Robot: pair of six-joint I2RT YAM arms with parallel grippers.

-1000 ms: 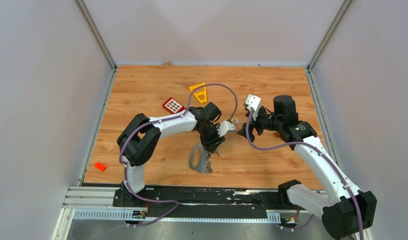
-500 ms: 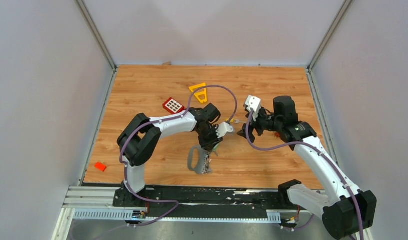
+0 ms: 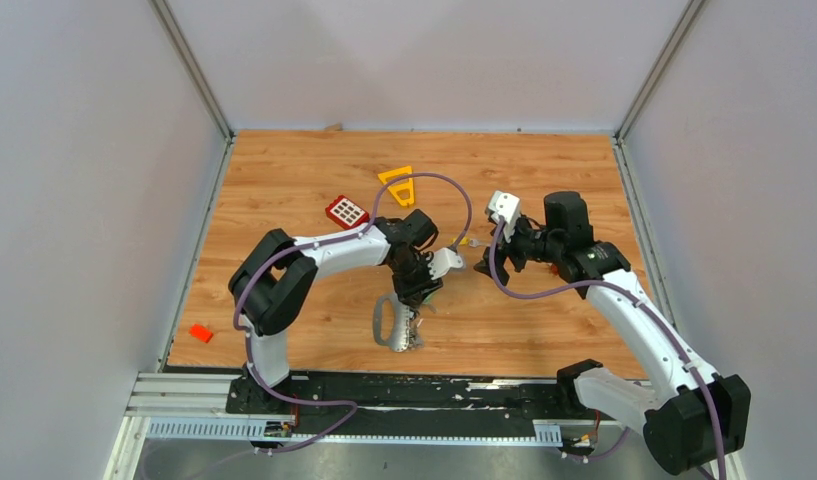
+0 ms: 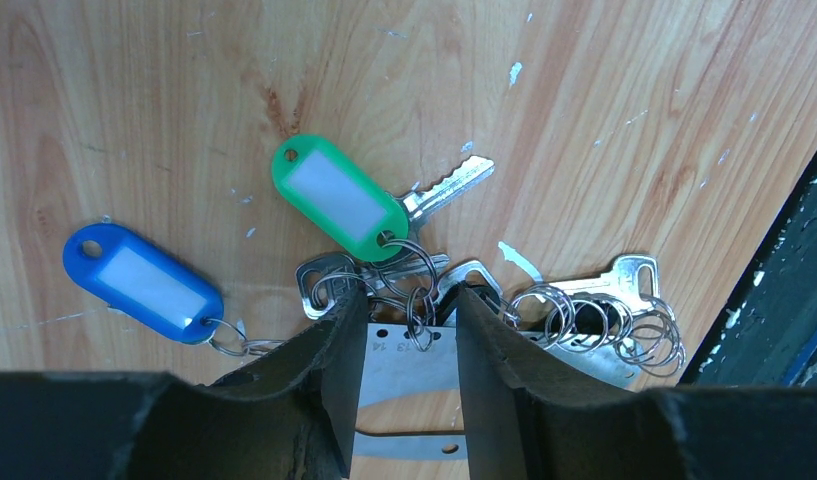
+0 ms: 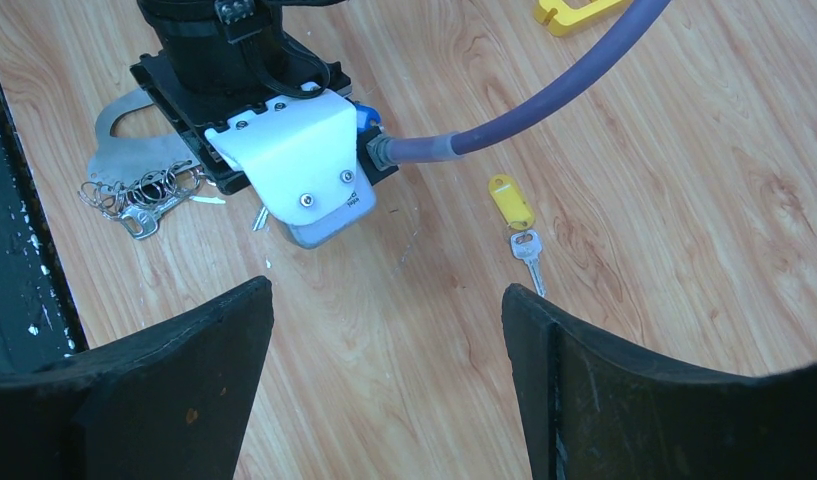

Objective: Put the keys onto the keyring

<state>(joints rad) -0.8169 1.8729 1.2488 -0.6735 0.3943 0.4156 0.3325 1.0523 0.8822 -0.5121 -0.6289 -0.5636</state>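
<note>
Left jaws are closing on the grey keyring (image 4: 408,366), toward 6 o'clock on the desk (image 3: 284,180); a green-tagged key (image 4: 339,195) and blue tag (image 4: 144,280) bunch against it. Right jaws gape wide above a yellow-tagged key (image 5: 519,225), at the keyring's 2 o'clock.

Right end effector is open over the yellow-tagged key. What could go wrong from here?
1. The yellow-tagged key lies flat on the table; the open right end effector may skid off or push it.
2. The left arm's purple cable runs close by; descending could snag it.
3. The green-tagged key and split rings crowd the left end effector closing on the keyring; moving it may tangle them.
</note>
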